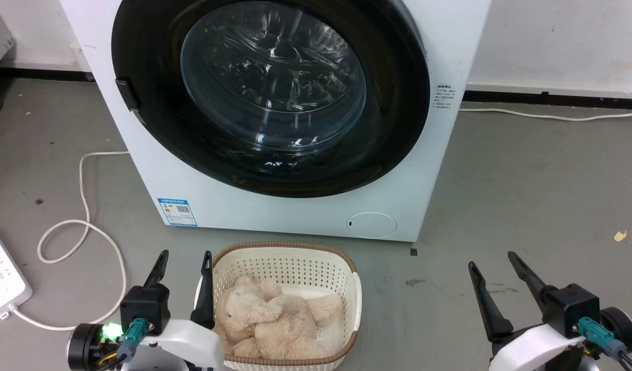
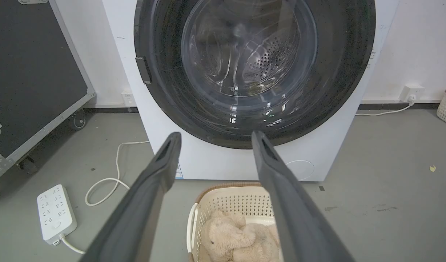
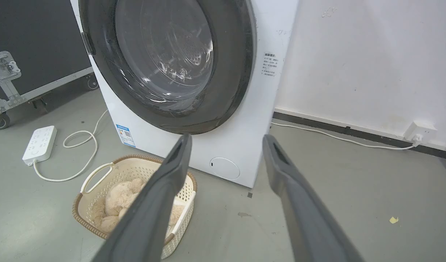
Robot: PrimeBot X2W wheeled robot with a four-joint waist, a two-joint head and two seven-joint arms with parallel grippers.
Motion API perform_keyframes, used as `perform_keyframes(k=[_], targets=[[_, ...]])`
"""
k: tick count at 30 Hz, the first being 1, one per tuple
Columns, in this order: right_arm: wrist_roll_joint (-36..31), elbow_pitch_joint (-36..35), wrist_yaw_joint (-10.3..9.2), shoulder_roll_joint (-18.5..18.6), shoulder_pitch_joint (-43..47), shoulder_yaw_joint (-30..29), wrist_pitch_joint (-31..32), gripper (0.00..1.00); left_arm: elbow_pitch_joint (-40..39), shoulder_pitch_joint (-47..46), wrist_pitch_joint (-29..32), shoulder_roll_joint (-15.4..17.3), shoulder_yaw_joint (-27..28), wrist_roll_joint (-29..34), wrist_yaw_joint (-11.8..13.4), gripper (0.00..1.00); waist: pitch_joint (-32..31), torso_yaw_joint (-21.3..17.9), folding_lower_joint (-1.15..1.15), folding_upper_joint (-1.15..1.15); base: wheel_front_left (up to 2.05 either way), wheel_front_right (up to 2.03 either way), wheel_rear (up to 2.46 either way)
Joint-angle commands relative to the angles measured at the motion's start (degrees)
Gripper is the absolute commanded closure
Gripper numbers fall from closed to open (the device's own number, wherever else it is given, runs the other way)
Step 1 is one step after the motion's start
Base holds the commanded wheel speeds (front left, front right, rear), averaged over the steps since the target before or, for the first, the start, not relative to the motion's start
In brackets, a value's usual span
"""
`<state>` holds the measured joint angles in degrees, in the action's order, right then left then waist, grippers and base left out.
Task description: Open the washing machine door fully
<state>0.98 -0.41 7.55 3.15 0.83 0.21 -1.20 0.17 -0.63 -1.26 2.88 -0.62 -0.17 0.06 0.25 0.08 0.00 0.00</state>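
Large round glossy black door [image 1: 151, 67] lies shut on the boxy white washing machine [image 1: 274, 216], ahead and above; its dark edge catch [image 1: 127, 95] sits nearer my left gripper [image 1: 186, 253] than my right gripper [image 1: 491, 258], both spread empty

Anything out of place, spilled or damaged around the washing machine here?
Nothing serious. The washing machine door sits shut and intact. Only small oddities: a yellow scrap and a dark stain on the floor right of the basket.
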Motion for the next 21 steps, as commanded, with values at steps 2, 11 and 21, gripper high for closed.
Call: perform_keyframes(k=[2, 11, 21], targets=[[0.05, -0.34, -0.01, -0.04, -0.28, 0.11, -0.69, 0.00, -0.37, 0.28, -0.72, 0.04, -0.04, -0.11, 0.37, 0.00, 0.10, 0.06, 0.00, 0.00, 0.00, 0.00, 0.00], [-0.39, -1.13, -0.01, 0.19, -1.75, 0.06, -1.08, 0.00, -0.95, -0.06, -1.79, 0.20, -0.43, -0.23, 0.65, 0.00, 1.73, 0.63, 0.00, 0.00, 0.00, 0.00, 0.00], [0.30, -2.51, -0.02, 2.36, -6.75, 0.03, -0.07, 0.00, -1.82, -1.62, -3.04, 0.27, -1.00, -0.60, 0.88, 0.00, 5.59, 1.89, 0.00, 0.00, 0.00, 0.00, 0.00]])
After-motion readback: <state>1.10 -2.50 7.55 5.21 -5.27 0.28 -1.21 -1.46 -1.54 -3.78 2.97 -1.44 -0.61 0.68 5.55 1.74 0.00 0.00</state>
